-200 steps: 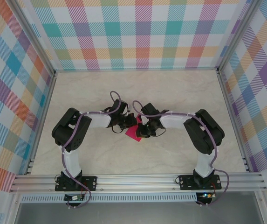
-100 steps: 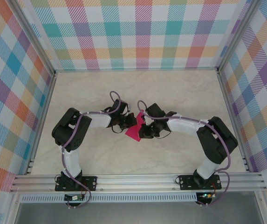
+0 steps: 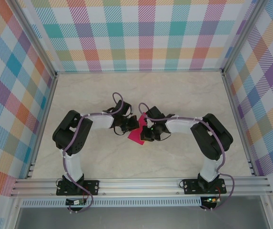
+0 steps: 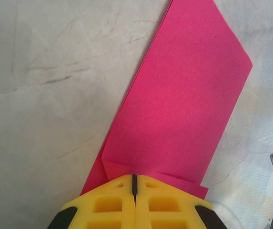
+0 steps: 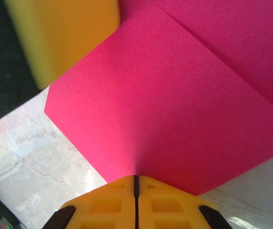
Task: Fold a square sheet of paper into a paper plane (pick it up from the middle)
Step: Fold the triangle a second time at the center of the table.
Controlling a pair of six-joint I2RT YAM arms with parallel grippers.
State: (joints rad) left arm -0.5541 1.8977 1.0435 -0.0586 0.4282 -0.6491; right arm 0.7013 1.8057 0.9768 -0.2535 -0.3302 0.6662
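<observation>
The square sheet of paper [image 3: 136, 135] is magenta-pink and lies partly folded mid-table between both grippers. In the left wrist view the paper [image 4: 184, 105] is a long folded strip flat on the table, with small flaps by my left gripper [image 4: 134, 177], which is shut with its tips resting on the paper's near edge. In the right wrist view the paper [image 5: 174, 109] shows a diagonal crease and puckers into my right gripper [image 5: 136, 177], which is shut on its edge. A yellow left finger [image 5: 65, 33] stands at the paper's far side.
The table [image 3: 184, 95] is pale marble-patterned, walled by checked panels at the back and sides. An aluminium rail [image 3: 141, 183] runs along the near edge by the arm bases. Both arms reach inward and meet at the middle.
The right arm's elbow swung outward and came back in, while its gripper stayed at the paper. The left arm has barely moved.
</observation>
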